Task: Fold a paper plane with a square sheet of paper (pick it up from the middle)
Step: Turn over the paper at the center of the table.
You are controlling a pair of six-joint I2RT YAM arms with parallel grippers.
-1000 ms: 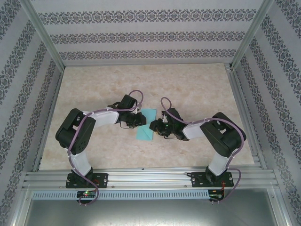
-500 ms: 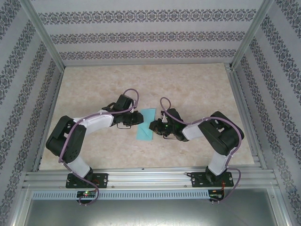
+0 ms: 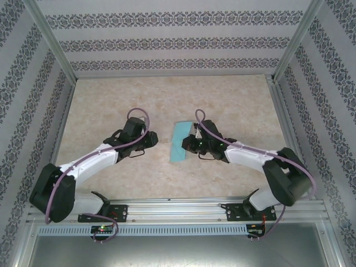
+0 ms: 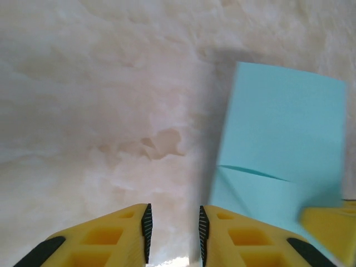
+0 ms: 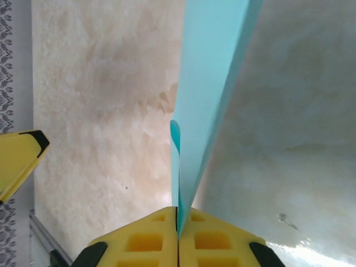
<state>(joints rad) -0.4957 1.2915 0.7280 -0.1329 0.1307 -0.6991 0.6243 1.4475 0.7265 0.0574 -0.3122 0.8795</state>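
Your right claw (image 3: 191, 143) is clamped shut on the square sheet of paper (image 3: 179, 141), pinching it at its right long edge. In your right wrist view the 2 yellow fingers (image 5: 139, 242) meet with the teal paper sandwiched between them. The paper runs away from the claw nearly edge-on. It is folded to a narrow strip of more than 1 layer, and your left wrist view shows a flap edge crossing it near its middle. From above, the strip sits around the middle of the table (image 3: 233, 100). Its long side runs from the near edge toward the far edge, leaning slightly right. A shadow falls on the table along its left edge, so that side looks lifted. You can't tell by how much.

Your left claw (image 3: 151, 139) is just left of the paper, apart from it, and holds nothing. Its 2 fingers stand parted by a narrow gap, with bare table between them. Both arms reach in low from the near edge.
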